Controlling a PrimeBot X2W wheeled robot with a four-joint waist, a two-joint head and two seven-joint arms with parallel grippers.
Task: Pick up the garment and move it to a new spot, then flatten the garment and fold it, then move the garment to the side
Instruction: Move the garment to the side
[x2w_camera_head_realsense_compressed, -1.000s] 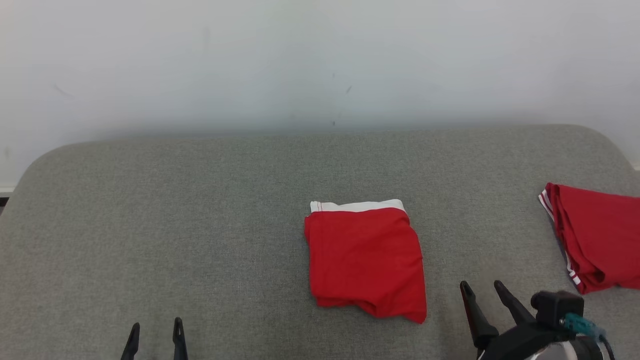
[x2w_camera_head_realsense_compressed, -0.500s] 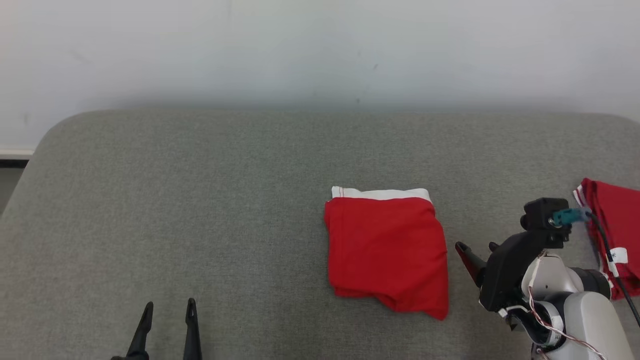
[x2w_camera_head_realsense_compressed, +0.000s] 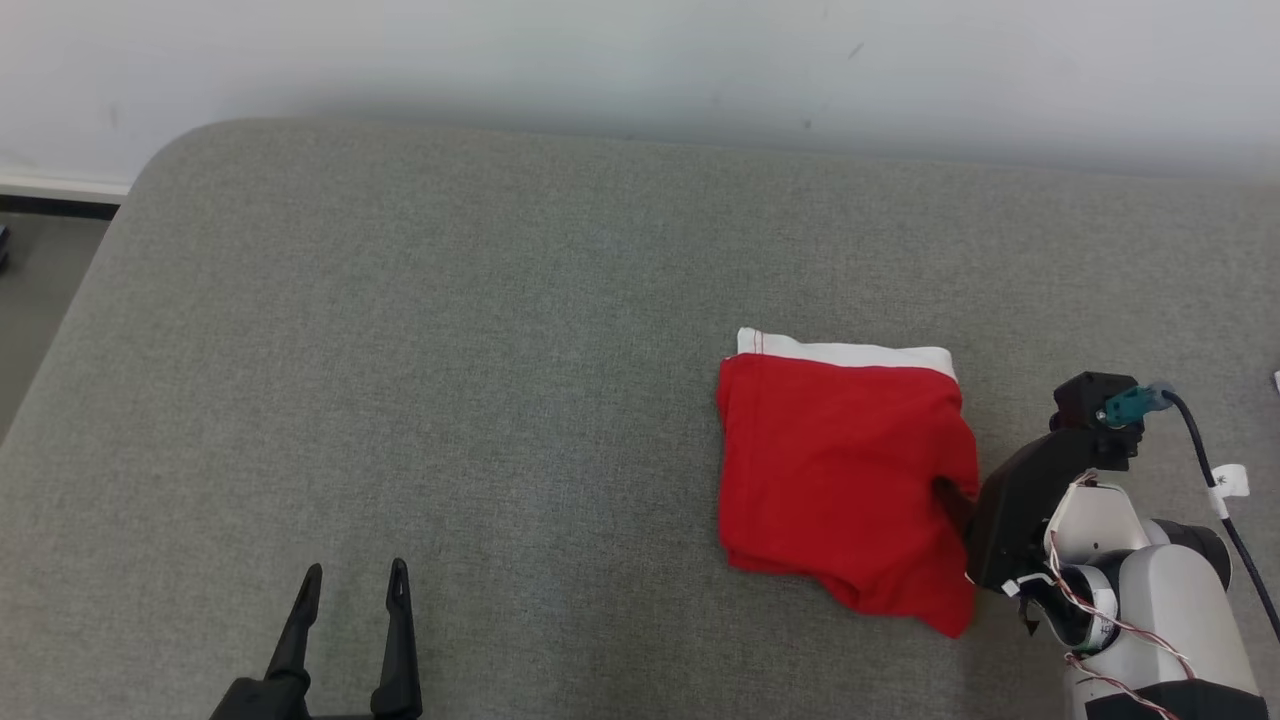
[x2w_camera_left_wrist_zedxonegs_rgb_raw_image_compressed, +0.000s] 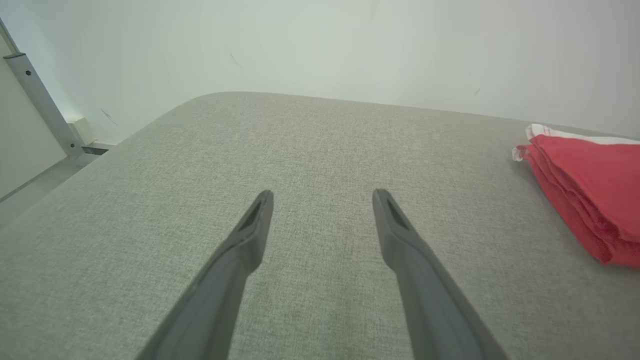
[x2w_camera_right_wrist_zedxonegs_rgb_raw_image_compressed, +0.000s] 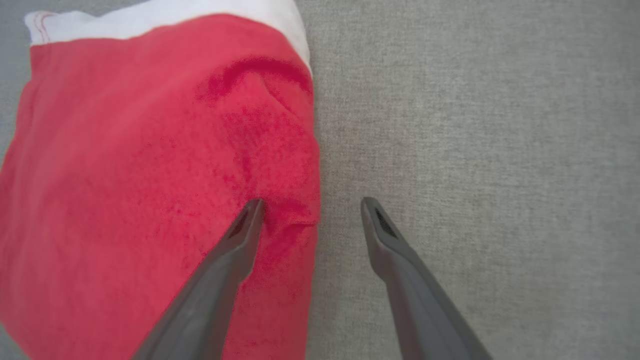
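Across the grey fabric-covered desk (x2w_camera_head_realsense_compressed: 450, 330), below a pale wall (x2w_camera_head_realsense_compressed: 600, 60), I see the folded red garment (x2w_camera_head_realsense_compressed: 840, 480) lying right of centre, its white waistband (x2w_camera_head_realsense_compressed: 850, 352) on the far edge. My right gripper (x2w_camera_right_wrist_zedxonegs_rgb_raw_image_compressed: 311, 201) hangs spread wide at the garment's right edge, one finger over the red cloth and the other over bare grey fabric. It clasps nothing, and I cannot tell whether it touches. My left gripper (x2w_camera_head_realsense_compressed: 356, 566) sits near the front, well apart from the garment, equally wide and empty.
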